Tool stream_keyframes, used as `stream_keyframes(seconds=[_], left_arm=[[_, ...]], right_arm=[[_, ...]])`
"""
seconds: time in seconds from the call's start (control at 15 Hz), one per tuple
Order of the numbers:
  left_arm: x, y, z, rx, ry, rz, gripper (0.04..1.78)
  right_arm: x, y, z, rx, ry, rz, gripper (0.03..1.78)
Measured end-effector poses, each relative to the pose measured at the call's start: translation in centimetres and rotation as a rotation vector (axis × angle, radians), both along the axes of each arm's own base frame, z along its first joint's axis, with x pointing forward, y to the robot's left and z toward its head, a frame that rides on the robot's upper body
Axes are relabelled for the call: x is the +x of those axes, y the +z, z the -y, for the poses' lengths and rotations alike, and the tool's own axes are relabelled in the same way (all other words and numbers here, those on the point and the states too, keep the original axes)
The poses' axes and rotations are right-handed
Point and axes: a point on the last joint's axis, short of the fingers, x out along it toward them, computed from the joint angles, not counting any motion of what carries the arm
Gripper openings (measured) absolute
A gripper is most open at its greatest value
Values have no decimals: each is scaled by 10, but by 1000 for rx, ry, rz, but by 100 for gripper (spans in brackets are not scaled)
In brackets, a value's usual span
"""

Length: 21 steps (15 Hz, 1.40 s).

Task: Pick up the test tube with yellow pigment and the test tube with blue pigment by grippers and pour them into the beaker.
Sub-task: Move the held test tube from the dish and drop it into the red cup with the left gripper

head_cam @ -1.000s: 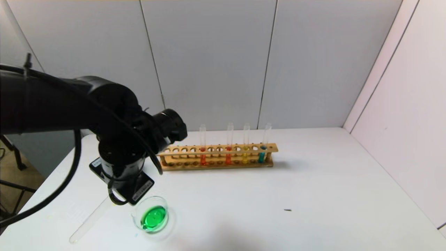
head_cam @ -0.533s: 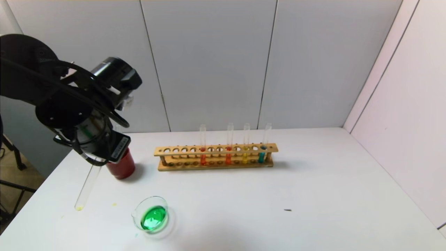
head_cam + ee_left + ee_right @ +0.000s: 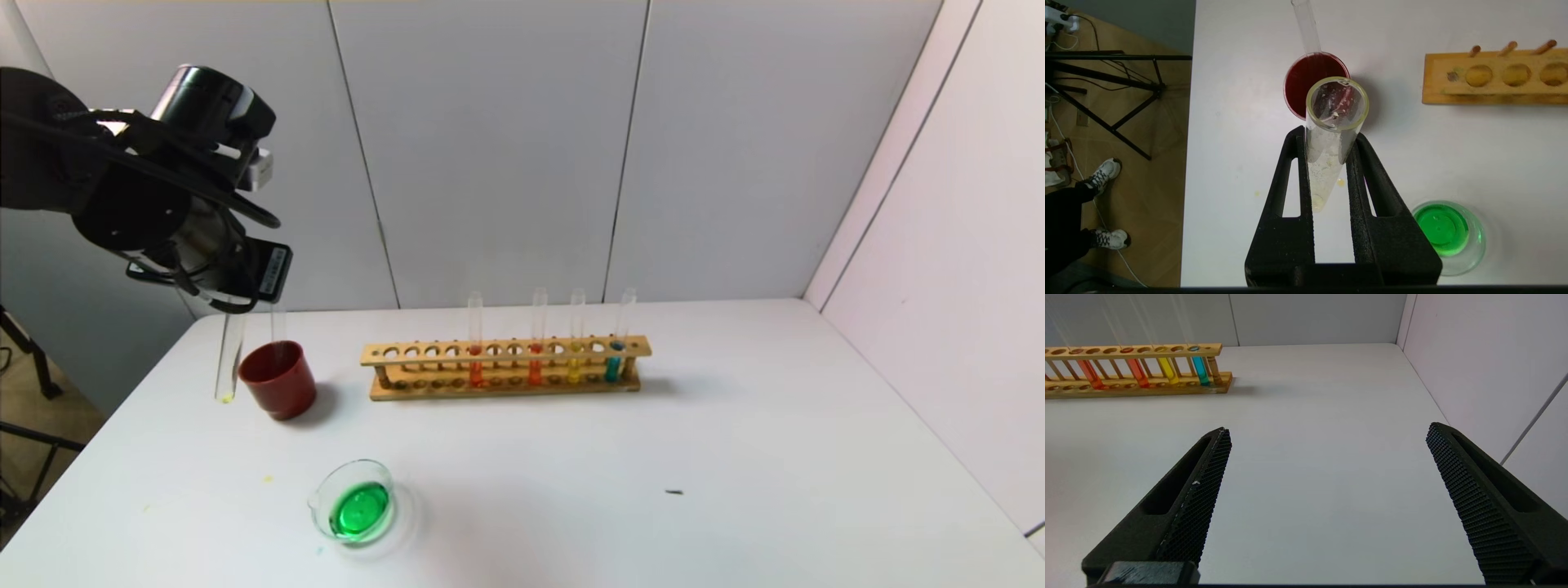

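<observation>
My left gripper (image 3: 235, 304) is shut on the test tube with yellow pigment (image 3: 228, 359), now nearly empty with a yellow trace at its bottom. It hangs upright just left of the dark red cup (image 3: 278, 382). In the left wrist view the fingers (image 3: 1361, 163) clamp this tube (image 3: 1327, 159) near its mouth. The beaker (image 3: 357, 508) holds green liquid at the front left and also shows in the left wrist view (image 3: 1447, 234). A yellow tube (image 3: 575, 361) and a blue tube (image 3: 613, 361) stand in the rack. My right gripper (image 3: 1327, 433) is open and empty above bare table.
The wooden rack (image 3: 424, 393) stands mid-table with two orange-red tubes (image 3: 476, 363) left of the yellow one. An empty tube (image 3: 278, 322) stands in the red cup. Small yellow drops (image 3: 267, 478) lie left of the beaker. Walls close the back and right.
My left arm rose from over the beaker and swung back and left. The tube it holds turned from steeply tilted to upright beside the red cup, which came into view.
</observation>
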Motion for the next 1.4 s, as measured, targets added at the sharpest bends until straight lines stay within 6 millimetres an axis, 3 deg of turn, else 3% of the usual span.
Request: stream_keyframes(seconds=[0.4,1.07,1.4], left_arm=[[43,-13,-9,-20,44,82,30],[81,-28,-22,-62,53,92,30],[96,-45,-24,-77,48,88,30]], right_arm=[[0,0,0,0,0,0,174],[0,0,0,0,0,0,174],[0,0,0,0,-1,0,174]])
